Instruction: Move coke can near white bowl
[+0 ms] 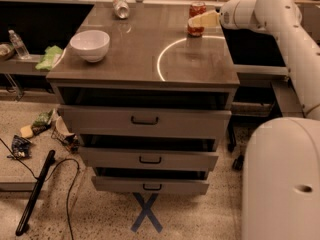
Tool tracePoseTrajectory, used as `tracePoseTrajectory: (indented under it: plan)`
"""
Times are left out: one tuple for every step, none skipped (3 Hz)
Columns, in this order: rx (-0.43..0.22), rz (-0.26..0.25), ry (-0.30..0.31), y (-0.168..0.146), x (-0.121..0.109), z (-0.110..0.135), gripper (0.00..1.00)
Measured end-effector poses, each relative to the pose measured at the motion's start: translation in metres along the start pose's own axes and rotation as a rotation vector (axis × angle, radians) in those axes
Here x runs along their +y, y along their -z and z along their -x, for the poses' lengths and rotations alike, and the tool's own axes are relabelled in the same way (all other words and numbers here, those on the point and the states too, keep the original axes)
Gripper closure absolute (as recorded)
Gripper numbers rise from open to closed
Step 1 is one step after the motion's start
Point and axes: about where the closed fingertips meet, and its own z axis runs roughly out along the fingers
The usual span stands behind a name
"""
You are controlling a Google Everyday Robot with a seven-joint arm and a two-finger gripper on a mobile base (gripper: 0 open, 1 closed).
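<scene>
A small red soda can with a silver top [197, 7] stands upright near the far right corner of the grey-brown table [200, 69], just inside the right edge. The robot's cream-coloured gripper [200, 20] reaches in from the right edge on a white arm [260, 11] and lies across the middle of the can, so that red shows above and below it. I cannot tell whether the gripper is wide, narrow or holding the can. A plain round glossy white bowl [90, 44] sits on its narrow foot near the front left corner, close to the left edge and well apart from the can (about half the width of the table lies between them). A silver can [120, 7] lies on its side at the far edge, left of the middle. A thin white arc [165, 54] is marked on the right half of the tabletop, and its far end runs close to the red can's base. Under the top, three grey drawers [145, 121] with dark handles stand partly pulled out. On the floor before them is a blue X of tape [146, 213], and to the left lie a black cable [70, 194] and some scraps. Beyond the left edge, on a lower shelf, are a green cloth [49, 57] and a clear water bottle [18, 44].
</scene>
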Motion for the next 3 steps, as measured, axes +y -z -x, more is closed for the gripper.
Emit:
tracePoseTrajectory:
  plan:
    - [-0.016,0.024,0.006,-0.025,0.008,0.008,0.00]
    - [-0.015,0.045,0.015,-0.048,0.015,0.008,0.18]
    - [-0.016,0.072,0.028,-0.061,0.023,0.004,0.41]
